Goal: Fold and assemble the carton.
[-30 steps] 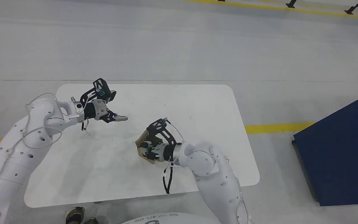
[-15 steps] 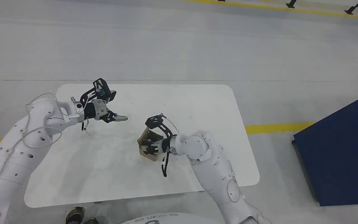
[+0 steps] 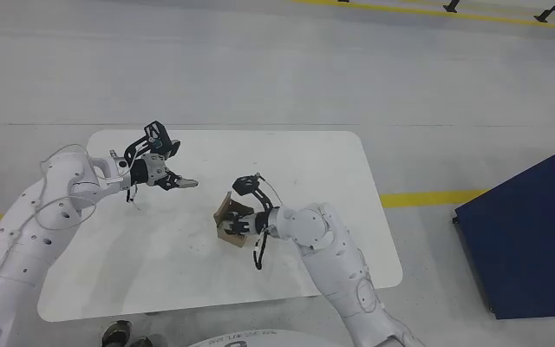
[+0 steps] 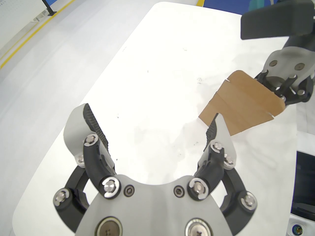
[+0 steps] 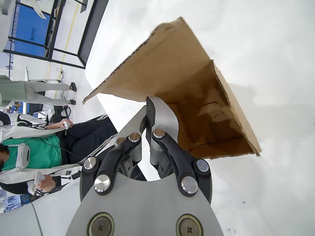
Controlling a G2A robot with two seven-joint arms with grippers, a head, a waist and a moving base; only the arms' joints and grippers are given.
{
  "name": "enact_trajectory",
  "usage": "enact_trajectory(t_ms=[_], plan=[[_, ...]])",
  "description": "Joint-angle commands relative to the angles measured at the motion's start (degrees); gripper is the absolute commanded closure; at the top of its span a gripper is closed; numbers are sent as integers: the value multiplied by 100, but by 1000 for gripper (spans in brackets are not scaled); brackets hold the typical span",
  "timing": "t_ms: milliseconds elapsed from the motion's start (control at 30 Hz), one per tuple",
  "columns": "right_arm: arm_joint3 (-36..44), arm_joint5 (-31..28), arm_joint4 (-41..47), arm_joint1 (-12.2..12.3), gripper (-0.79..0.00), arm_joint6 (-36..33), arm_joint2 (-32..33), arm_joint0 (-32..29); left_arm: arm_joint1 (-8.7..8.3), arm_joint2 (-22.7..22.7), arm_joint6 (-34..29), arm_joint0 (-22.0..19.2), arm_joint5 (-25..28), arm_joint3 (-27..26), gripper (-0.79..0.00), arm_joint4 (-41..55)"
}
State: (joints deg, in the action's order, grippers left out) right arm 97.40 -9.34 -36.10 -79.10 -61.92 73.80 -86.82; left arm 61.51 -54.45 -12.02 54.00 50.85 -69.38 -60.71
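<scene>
The white table (image 3: 312, 165) has rounded corners. The left arm (image 3: 69, 186) comes in over the table's left edge with its forearm roughly level above the far-left part of the top, wrist pointing toward the table's middle. The right arm (image 3: 316, 238) rises from the near edge, bent at the elbow, with its forearm turned back toward the left edge.

The brown carton (image 3: 225, 219) sits about the middle of the table, a little toward the near edge. It is partly formed, with an open mouth and one flap sticking out. Whether its bottom rests on the table I cannot tell.

The right gripper (image 5: 149, 105) is pinched tight on the edge of one carton wall, with one finger (image 5: 162, 109) inside the box and the other outside it. The left gripper (image 4: 150, 116) is spread wide with nothing between its ribbed pads (image 4: 94, 124), hovering over bare table, well apart from the carton and pointing toward it.
</scene>
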Motion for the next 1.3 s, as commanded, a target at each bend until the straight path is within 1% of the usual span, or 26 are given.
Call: enact_trajectory(t_ms=[0,233,400,567,667,767,867,967,1167,1267], plan=[[-93,165,-18,21,0,43,62,34,0,0,0,0,0,0,-785,0],[-437,536,-80,42,0,-70,-200,351,0,0,0,0,0,0,-785,0],[-519,665,-89,62,0,-57,-325,474,0,0,0,0,0,0,-785,0],[-220,379,115,125,0,133,-202,287,0,0,0,0,0,0,-785,0],[68,82,464,185,0,311,70,15,0,0,0,0,0,0,-785,0],[158,11,861,230,0,701,444,-188,0,0,0,0,0,0,-785,0],[-36,25,1258,258,0,783,634,-175,0,0,0,0,0,0,-785,0],[-260,41,1435,281,0,686,637,-65,0,0,0,0,0,0,-785,0],[-814,504,1662,309,0,340,506,341,0,0,0,0,0,0,-785,0],[-985,574,1699,324,0,219,416,478,0,0,0,0,0,0,-785,0]])
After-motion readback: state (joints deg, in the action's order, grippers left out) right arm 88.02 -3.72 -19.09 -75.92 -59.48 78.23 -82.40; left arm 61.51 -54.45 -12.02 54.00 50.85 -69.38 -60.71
